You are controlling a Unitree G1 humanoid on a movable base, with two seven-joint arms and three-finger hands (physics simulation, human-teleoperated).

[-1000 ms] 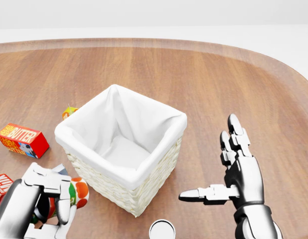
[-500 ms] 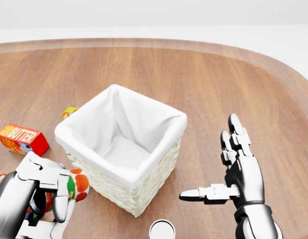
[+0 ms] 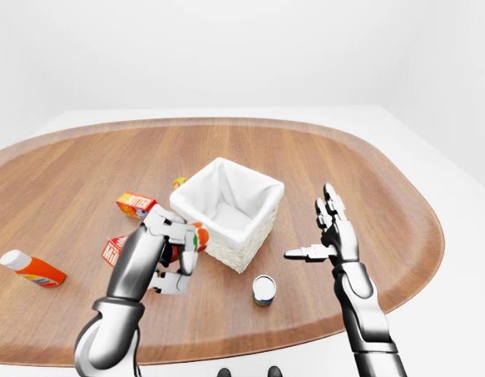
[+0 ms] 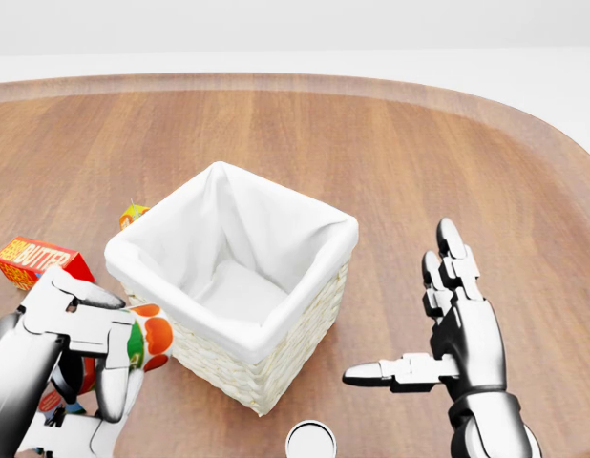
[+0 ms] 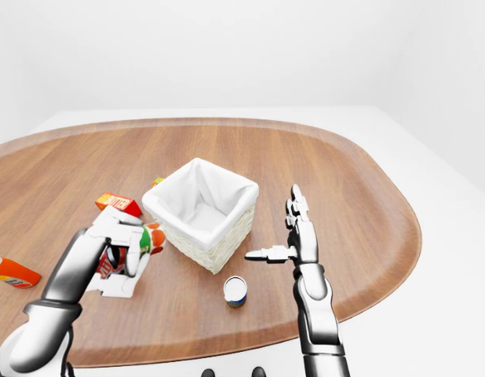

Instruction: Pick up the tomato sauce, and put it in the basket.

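Head view: the left hand [image 4: 71,367] has its fingers clamped round the tomato sauce [image 4: 147,343], held off the table just left of the white-lined wicker basket [image 4: 276,367]. The right hand [image 4: 448,334] hovers to the basket's right, fingers spread apart and holding nothing. A butter box [image 4: 28,260] lies at the left edge, a small can [image 4: 310,442] at the bottom

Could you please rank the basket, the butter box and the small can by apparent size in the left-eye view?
1. Basket, clearly largest.
2. Butter box.
3. Small can, which looks close to the butter box and sits nearer the camera, so this order is unsure.
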